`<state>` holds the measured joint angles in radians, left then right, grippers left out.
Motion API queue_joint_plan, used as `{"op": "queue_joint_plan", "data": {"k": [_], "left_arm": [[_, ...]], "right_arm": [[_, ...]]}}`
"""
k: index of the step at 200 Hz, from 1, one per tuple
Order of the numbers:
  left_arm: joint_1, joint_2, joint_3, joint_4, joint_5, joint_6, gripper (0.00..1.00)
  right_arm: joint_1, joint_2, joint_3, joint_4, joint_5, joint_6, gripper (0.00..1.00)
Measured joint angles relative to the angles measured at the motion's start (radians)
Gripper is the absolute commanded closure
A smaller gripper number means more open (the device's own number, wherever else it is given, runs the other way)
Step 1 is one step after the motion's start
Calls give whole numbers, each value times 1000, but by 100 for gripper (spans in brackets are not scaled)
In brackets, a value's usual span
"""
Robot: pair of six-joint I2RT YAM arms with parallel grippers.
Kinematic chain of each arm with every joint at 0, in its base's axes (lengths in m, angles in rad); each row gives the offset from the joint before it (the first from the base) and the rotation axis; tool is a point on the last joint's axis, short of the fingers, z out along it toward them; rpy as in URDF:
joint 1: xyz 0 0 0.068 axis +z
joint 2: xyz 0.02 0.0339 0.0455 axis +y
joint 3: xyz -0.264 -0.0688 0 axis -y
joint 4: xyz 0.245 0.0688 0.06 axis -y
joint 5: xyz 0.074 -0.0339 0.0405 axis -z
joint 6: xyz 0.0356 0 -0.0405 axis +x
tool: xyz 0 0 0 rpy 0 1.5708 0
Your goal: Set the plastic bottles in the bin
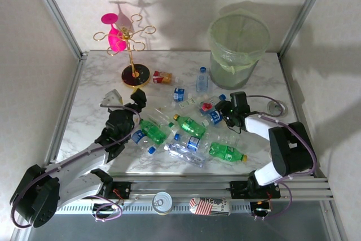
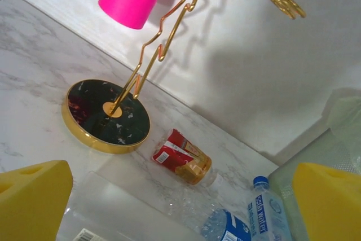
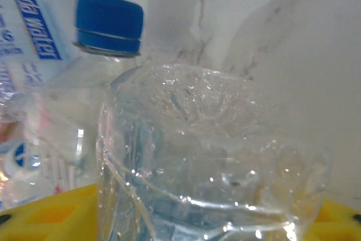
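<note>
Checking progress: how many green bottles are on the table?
3 green bottles on the table: one left, one middle, one front right; more may be hidden.

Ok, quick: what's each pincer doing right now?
Left pincer: open, holding nothing.
Right pincer: straddles a clear bottle; whether it actually grips cannot be told.

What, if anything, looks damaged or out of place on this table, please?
The clear plastic bottle between the right gripper's yellow fingers is crumpled, its wall dented and creased. A red-labelled bottle lies on its side beside the gold stand's round base, apart from the other bottles.
</note>
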<state>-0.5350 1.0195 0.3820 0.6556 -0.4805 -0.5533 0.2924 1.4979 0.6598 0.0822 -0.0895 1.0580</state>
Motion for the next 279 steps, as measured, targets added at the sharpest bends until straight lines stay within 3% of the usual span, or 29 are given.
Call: {"op": "queue_joint_plan", "data": {"k": [76, 108, 143, 183, 226, 279], "left_arm": [[75, -39, -17, 19, 6, -32, 1], [133, -39, -17, 21, 71, -85, 1], [140, -14, -17, 21, 149, -119, 1], [140, 50, 0, 18, 269, -129, 1], [140, 109, 59, -3, 404, -127, 1], [124, 142, 77, -37, 475, -124, 1]], "right_arm": [[0, -236, 110, -10, 45, -182, 56], [0, -283, 275, -43, 88, -361, 57], [0, -274, 496, -46, 124, -545, 58], [-18, -105, 809, -6, 146, -693, 58], [-76, 178, 1101, 3, 183, -769, 58], [-110, 453, 1295, -80, 254, -836, 55]]}}
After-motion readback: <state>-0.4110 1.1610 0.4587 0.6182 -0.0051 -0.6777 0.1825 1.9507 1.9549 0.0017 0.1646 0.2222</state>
